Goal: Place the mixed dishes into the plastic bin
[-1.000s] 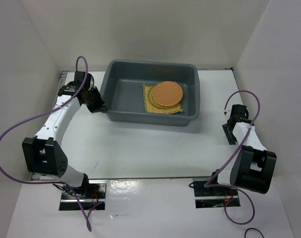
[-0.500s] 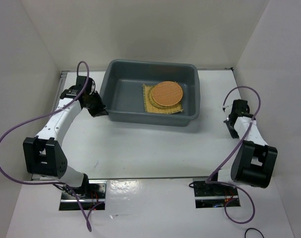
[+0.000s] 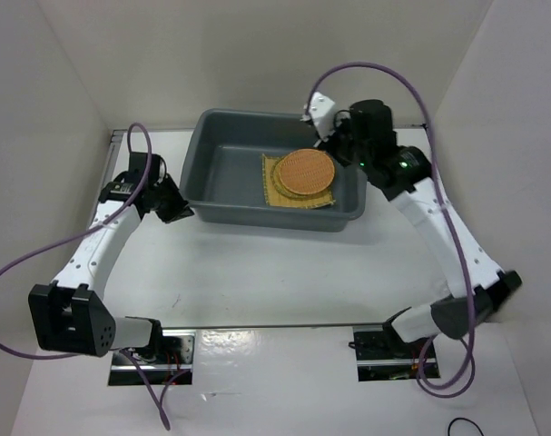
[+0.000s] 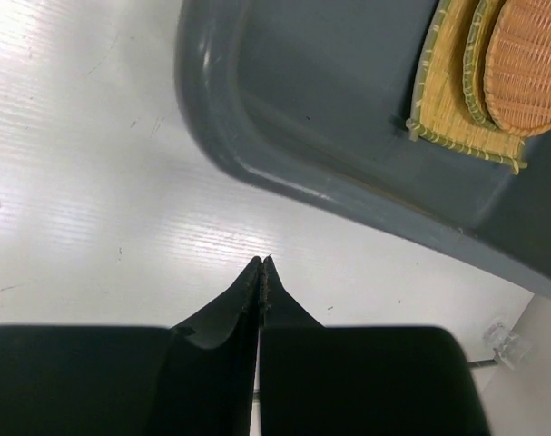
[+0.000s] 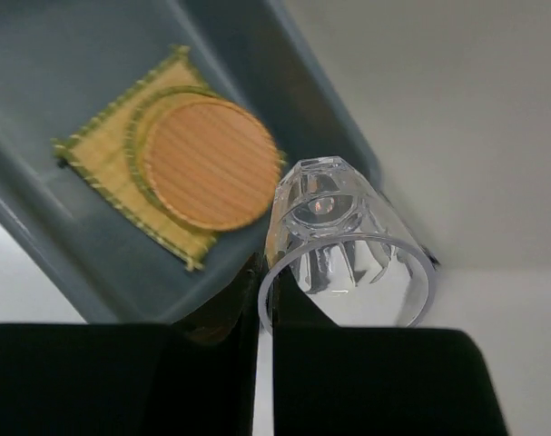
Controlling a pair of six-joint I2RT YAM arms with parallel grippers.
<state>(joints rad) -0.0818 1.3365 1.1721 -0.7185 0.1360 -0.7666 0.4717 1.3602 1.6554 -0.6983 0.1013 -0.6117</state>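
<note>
Clear cup (image 5: 348, 238) rim in right claw (image 5: 264, 272), yellow disc (image 5: 137, 123) mostly covered

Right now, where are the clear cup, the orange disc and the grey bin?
clear cup (image 5: 343, 245), right wrist view, its clear side wall.
orange disc (image 3: 304, 170), top external view, centre of its woven face.
grey bin (image 3: 228, 173), top external view, bare part of its floor.

White arm links (image 3: 98, 241), black joints (image 3: 71, 318), looping purple cables (image 3: 370, 65).
</note>
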